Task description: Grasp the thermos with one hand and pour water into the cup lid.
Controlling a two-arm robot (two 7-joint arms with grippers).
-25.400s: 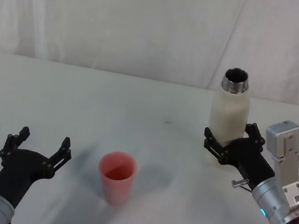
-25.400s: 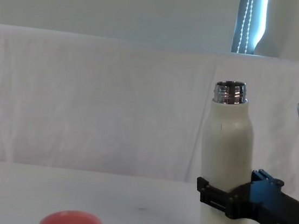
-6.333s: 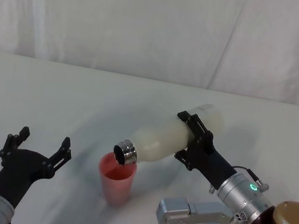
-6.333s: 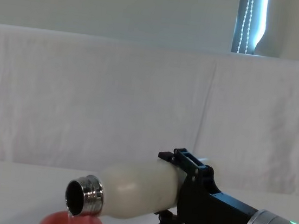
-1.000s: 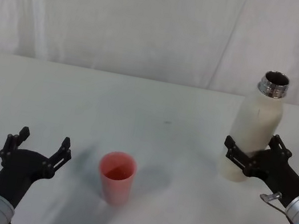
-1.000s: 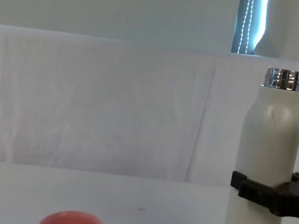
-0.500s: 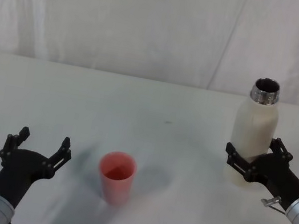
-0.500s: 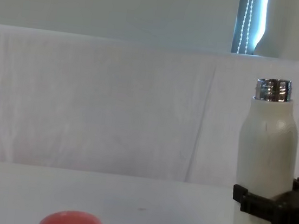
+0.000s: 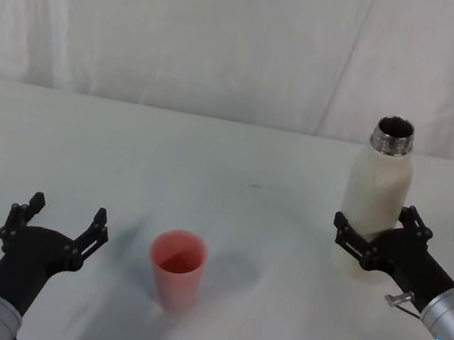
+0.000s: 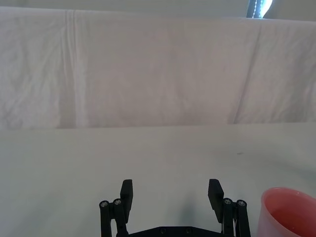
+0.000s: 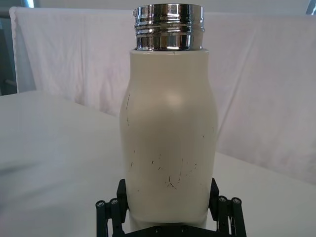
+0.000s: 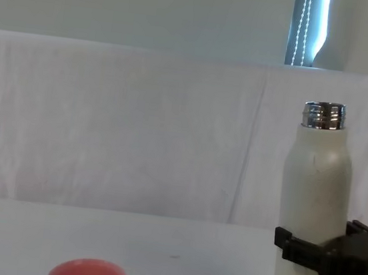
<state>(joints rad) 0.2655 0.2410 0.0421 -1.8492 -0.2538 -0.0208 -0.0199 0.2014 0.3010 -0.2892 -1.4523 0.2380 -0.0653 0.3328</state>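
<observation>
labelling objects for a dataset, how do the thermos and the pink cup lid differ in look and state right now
The thermos is tall, cream-white with a chrome threaded neck; the cup lid is short, salmon-pink and plain-rimmed. The thermos is clamped low on its body by the right claw; the cup lid stands free, apart from the open left claw. The thermos narrows at the neck; the cup lid is widest at its rim. Both are upright with open tops.

Before me a white table (image 9: 237, 163) runs back to a creased white cloth (image 9: 190, 31) hung behind it, with a bright window strip (image 12: 309, 29) above.
</observation>
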